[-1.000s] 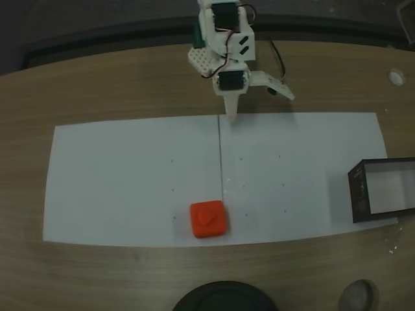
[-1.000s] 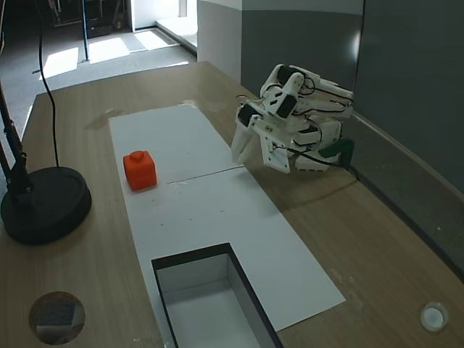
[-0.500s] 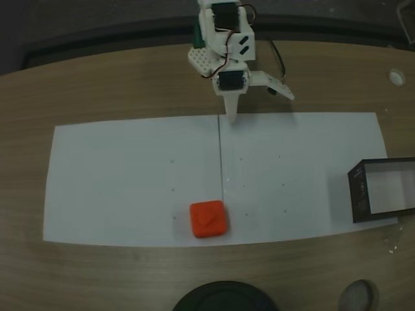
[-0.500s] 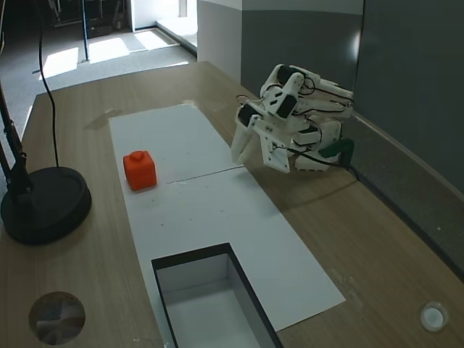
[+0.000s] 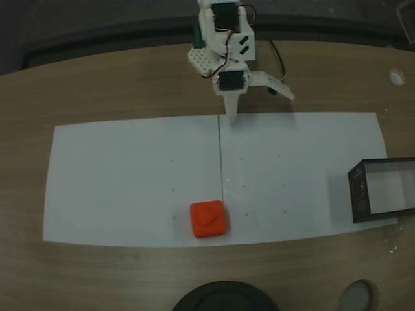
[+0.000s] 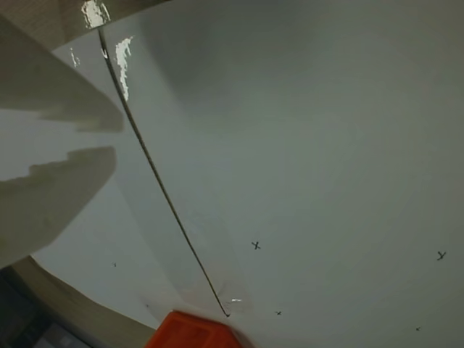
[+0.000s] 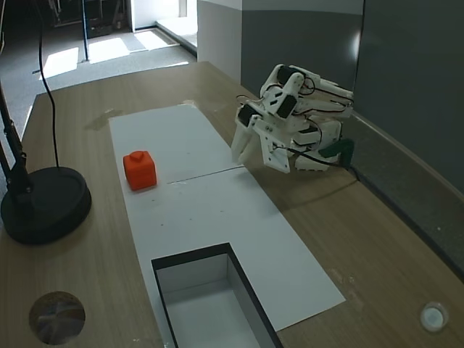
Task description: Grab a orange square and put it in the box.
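The orange square (image 5: 209, 219) is a small chunky block with round corners and a bump on top. It sits on smooth white paper (image 5: 130, 175) laid over a brown wooden table (image 5: 97, 84). The box (image 5: 360, 194) has thin black walls and a pale inside, and it sits well apart from the block at the paper's right end in a fixed view. The white plastic arm (image 7: 293, 116) is folded up at the table's far edge. Its gripper (image 7: 243, 148) points down at the paper's edge, holding nothing, its fingers (image 6: 51, 196) a little way apart.
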